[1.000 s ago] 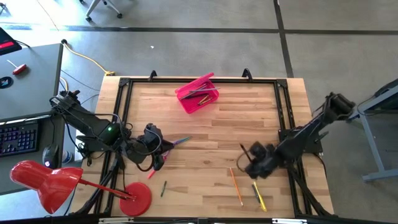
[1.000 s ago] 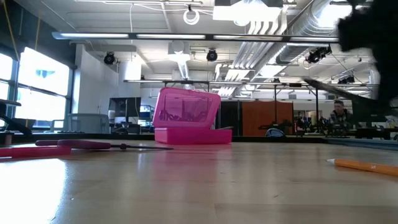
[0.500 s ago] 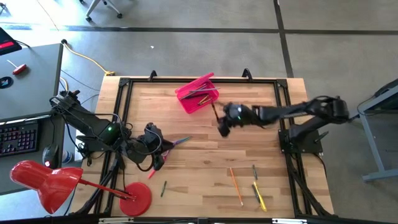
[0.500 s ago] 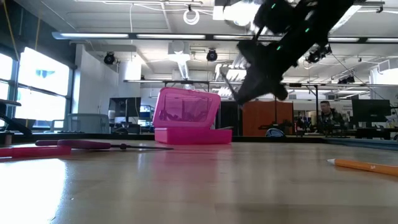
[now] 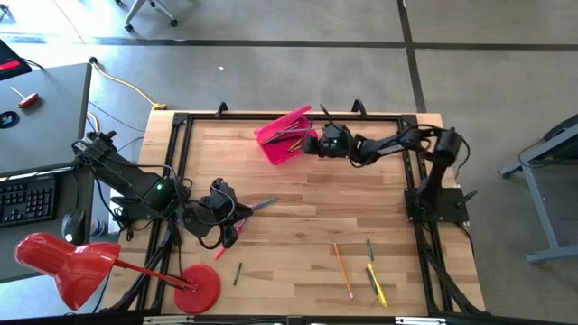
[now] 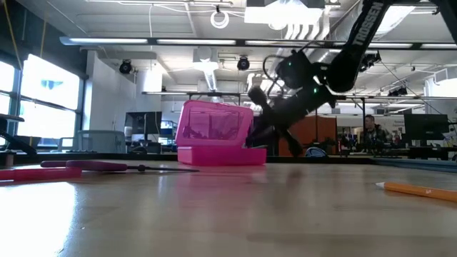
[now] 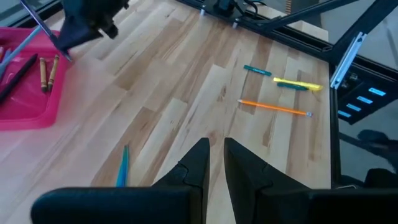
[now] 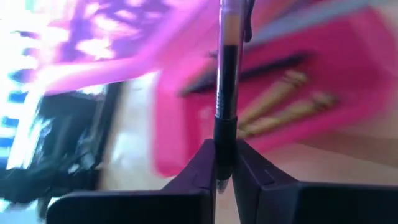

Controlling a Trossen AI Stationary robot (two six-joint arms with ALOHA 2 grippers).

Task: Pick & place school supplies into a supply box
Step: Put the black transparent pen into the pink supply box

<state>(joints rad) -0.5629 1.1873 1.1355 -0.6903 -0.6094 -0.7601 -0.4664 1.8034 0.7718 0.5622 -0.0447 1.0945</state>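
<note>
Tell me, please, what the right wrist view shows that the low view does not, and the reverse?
Only the right wrist view shows the right gripper with its jaws pinching a black pen, and pencils lying in the tray. Only the low view shows an orange pencil on the table, the raised lid and a person far behind. Both share the open pink supply box.

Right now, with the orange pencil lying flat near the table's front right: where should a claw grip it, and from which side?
Grip the orange pencil mid-shaft, coming straight down from above and closing across its length. It lies flat on the table, so no side approach gets under it. There is bare wood on both sides at the middle, while the yellow pen lies nearer its front end.
</note>
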